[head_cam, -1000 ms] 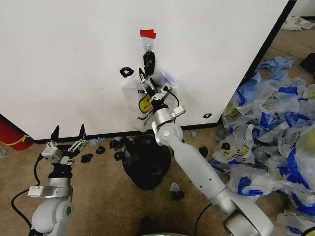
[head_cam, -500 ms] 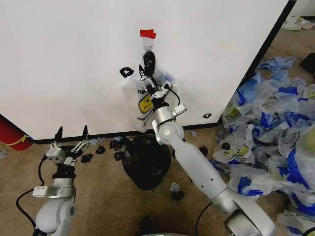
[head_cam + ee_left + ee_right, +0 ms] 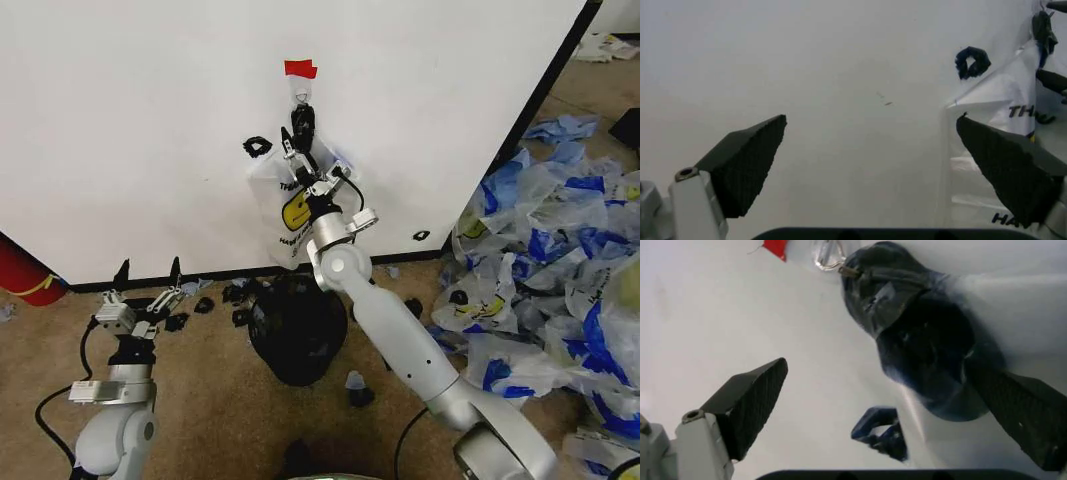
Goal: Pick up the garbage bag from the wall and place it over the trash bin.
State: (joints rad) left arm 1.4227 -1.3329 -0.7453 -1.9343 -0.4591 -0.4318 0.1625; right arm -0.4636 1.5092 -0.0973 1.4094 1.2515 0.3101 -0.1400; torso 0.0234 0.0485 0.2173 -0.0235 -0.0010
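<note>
Progress, operator: your right gripper (image 3: 303,163), jaws spread, had crept higher up the thin white smiley-printed garbage bag (image 3: 283,205), hung mid-wall (image 3: 130,120) above the round black trash bin (image 3: 298,325); handles ungrasped. Left gripper (image 3: 148,277) idled open.

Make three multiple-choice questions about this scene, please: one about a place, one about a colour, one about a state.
1. Where is the garbage bag?
A. Hanging on the wall
B. Stretched over the trash bin
C. Held by the left gripper

2. What colour is the tape piece above the bag?
A. Green
B. Red
C. Yellow

3. How are the fingers of the right gripper?
A. Shut on the bin's rim
B. Shut on nothing
C. Open, up at the bag's dark handles

Answers:
1. A: the bag hangs flat against the wall above the trash bin, while the left gripper is low, near the wall's base strip.
2. B: the head view shows it red.
3. C: the right wrist view shows both fingers wide apart.
</note>
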